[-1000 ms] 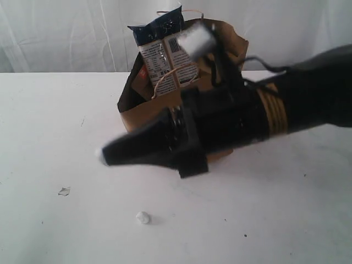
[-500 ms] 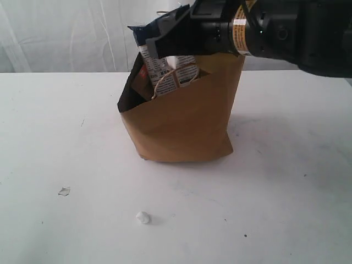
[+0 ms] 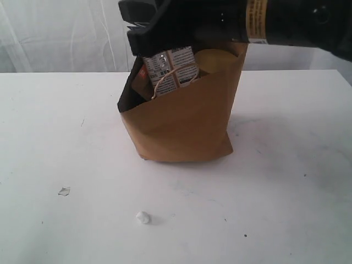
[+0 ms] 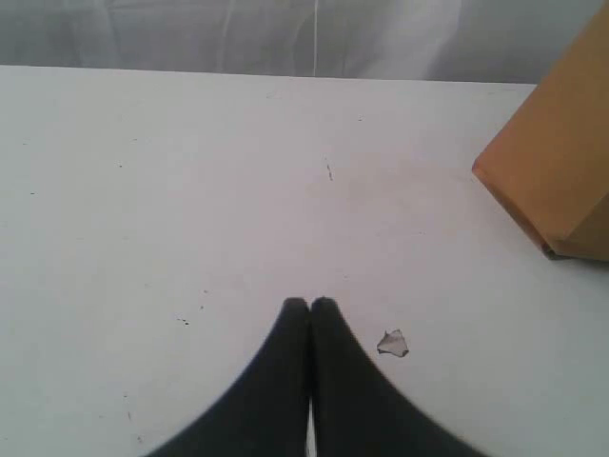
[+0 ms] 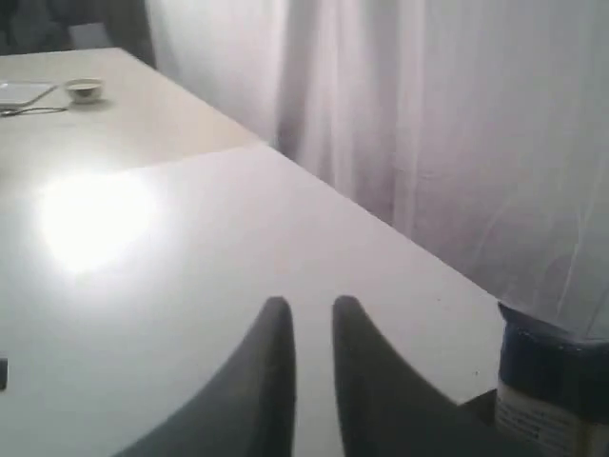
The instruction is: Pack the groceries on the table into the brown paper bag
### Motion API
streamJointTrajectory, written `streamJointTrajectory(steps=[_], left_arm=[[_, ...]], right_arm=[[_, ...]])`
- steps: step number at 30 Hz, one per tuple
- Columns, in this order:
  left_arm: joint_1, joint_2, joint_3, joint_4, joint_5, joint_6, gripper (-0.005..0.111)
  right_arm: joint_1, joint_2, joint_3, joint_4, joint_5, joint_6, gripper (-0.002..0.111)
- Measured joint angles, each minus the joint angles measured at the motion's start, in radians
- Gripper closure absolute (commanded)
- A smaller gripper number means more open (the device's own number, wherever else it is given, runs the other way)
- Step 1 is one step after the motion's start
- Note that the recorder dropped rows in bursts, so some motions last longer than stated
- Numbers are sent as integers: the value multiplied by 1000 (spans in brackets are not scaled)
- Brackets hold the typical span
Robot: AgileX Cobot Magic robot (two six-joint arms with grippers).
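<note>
The brown paper bag (image 3: 184, 121) stands upright on the white table (image 3: 66, 126). The long blue-white packet (image 3: 168, 69) sticks out of its top, and a rounded golden shape (image 3: 213, 58) shows inside beside it. My right arm reaches across above the bag's mouth. My right gripper (image 3: 128, 23) is over the left part of the bag's mouth, open a little with nothing between the fingers (image 5: 310, 305). The packet's blue top (image 5: 552, 367) sits beside it. My left gripper (image 4: 310, 303) is shut and empty well above the table, apart from the bag's corner (image 4: 561, 171).
Two tiny white scraps lie on the table in front of the bag, one crumpled ball (image 3: 143, 218) and one flat flake (image 3: 64, 191). The flake (image 4: 392, 344) lies below and beyond my left fingers. A white curtain (image 3: 66, 33) hangs behind the table.
The right arm went from crossing in front of the bag to reaching over its top, gripper now higher. The white thing seen by it a second ago no longer shows.
</note>
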Motion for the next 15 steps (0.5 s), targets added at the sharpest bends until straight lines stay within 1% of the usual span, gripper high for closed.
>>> streamJointTrajectory(steps=[3,6,8,11,13,15], left_arm=[[0,0,0,0,0,0,107],[0,0,0,0,0,0,107],[0,0,0,0,0,0,107],[0,0,0,0,0,0,107],[0,0,0,0,0,0,107],[0,0,0,0,0,0,107]], right_arm=[[0,-6,0,-113,8,10,108],[0,-6,0,-168,87,8,108],[0,-6,2,-179,178,-26,108],[0,-6,11,-191,418,-156,108],[0,-6,30,-195,635,-278,108],[0,-6,46,-186,924,-409,108]])
